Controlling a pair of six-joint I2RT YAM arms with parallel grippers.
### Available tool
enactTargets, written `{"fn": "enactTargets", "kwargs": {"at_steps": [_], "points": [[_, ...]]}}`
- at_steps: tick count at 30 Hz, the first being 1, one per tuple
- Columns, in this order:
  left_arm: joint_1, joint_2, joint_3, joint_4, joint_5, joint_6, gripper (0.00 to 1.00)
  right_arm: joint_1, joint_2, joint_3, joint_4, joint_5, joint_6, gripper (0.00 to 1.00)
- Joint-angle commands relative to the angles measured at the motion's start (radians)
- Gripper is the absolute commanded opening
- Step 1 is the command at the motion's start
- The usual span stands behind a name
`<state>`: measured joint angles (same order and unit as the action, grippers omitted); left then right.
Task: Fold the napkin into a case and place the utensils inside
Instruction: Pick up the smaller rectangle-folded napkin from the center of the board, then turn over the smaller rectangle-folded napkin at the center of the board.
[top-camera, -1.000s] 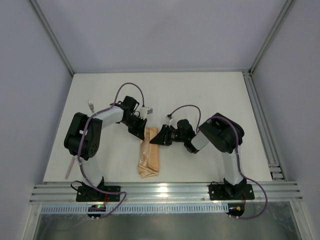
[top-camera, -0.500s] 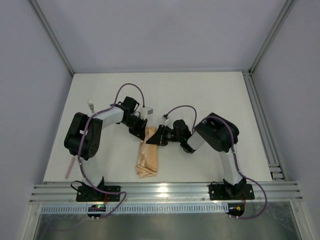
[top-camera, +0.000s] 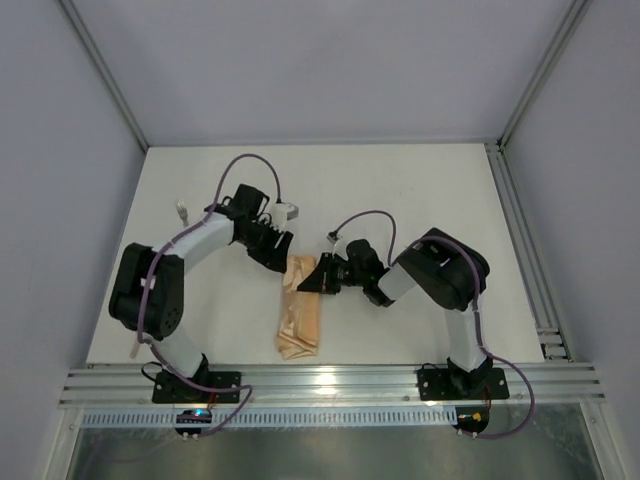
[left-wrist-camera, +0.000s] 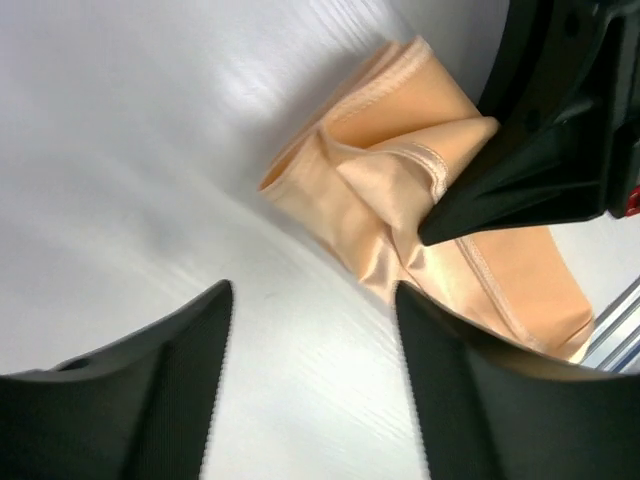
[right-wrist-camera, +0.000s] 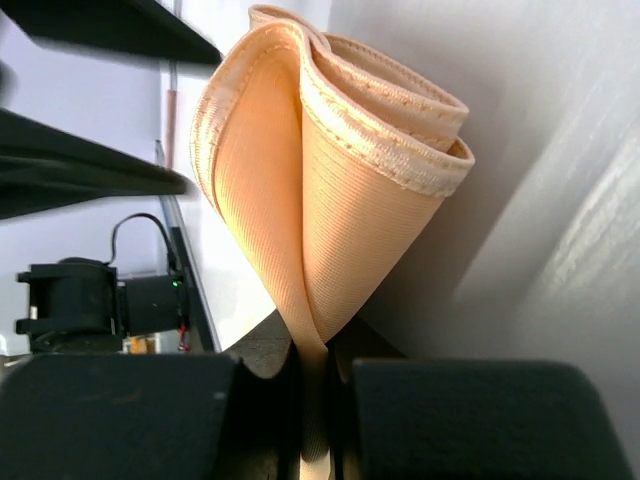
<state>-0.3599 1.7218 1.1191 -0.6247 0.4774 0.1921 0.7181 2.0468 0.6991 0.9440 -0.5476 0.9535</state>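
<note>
The peach-orange napkin (top-camera: 300, 306) lies folded into a narrow strip between the two arms. My right gripper (top-camera: 314, 277) is shut on its upper right edge, and in the right wrist view the cloth (right-wrist-camera: 300, 170) is pinched between the jaws (right-wrist-camera: 320, 400) and bulges open like a pouch. My left gripper (top-camera: 274, 250) hangs open and empty just up-left of the strip's far end. In its wrist view there is bare table between its fingers (left-wrist-camera: 315, 330), with the napkin (left-wrist-camera: 390, 200) beyond. A pale pink utensil (top-camera: 135, 347) lies at the table's left edge, partly hidden by the left arm.
A small whitish object (top-camera: 183, 211) lies near the far left of the table. Metal rails (top-camera: 330, 385) run along the near edge, and another rail (top-camera: 520, 250) runs down the right side. White walls enclose the table.
My left gripper has opened, let go of the napkin's far end and drawn back up-left. My right gripper has closed on the napkin's upper right edge.
</note>
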Motion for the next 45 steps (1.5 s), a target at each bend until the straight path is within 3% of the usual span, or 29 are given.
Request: {"fn": "enactTargets", "kwargs": {"at_steps": [1,3,4,7,16,27,35,45], "points": [[0.054,-0.174,-0.007,-0.024,-0.106,0.044,0.74,0.001,-0.097,-0.009,-0.129,0.021,-0.110,0.03],[0.071,-0.230,-0.016,-0.036,-0.131,0.053,0.81,-0.009,-0.135,-0.013,-0.183,0.018,-0.133,0.03],[0.082,-0.285,-0.027,-0.052,-0.135,0.056,0.90,-0.016,-0.148,-0.016,-0.203,0.012,-0.145,0.03],[0.130,-0.391,-0.062,-0.081,-0.138,0.067,0.94,-0.051,-0.188,-0.013,-0.289,-0.020,-0.188,0.03],[0.291,-0.593,-0.116,-0.168,-0.154,0.142,0.96,-0.130,-0.318,0.065,-0.723,-0.028,-0.435,0.03],[0.315,-0.656,-0.136,-0.173,-0.157,0.141,0.97,-0.213,-0.390,0.195,-1.224,0.009,-0.717,0.03],[0.320,-0.663,-0.136,-0.170,-0.163,0.145,0.97,-0.220,-0.461,0.322,-1.551,0.376,-0.860,0.03],[0.328,-0.662,-0.133,-0.150,-0.166,0.148,0.97,-0.218,-0.502,0.395,-1.784,0.820,-0.947,0.03]]}}
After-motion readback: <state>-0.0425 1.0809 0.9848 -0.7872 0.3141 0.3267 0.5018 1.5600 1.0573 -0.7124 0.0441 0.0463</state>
